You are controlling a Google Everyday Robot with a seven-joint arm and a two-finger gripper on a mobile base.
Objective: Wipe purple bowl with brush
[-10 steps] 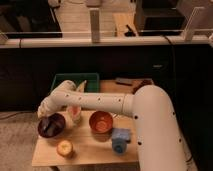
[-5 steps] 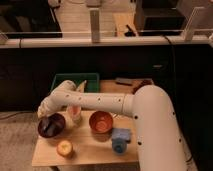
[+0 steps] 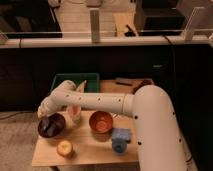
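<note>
The purple bowl [image 3: 51, 125] sits at the left end of the wooden table [image 3: 90, 148]. My white arm reaches across from the right, and my gripper [image 3: 46, 115] hangs over the bowl's upper left rim. A slim dark brush [image 3: 48, 123] points down from the gripper into the bowl's dark inside. The brush touches or nearly touches the inner surface.
An orange-brown bowl [image 3: 101, 121] stands in the middle of the table. A light-blue blocky cup [image 3: 120, 138] is right of it. A small yellow-orange fruit [image 3: 64, 147] lies near the front left. A pale cup [image 3: 75, 114] stands by the purple bowl. A green tray [image 3: 75, 82] is behind.
</note>
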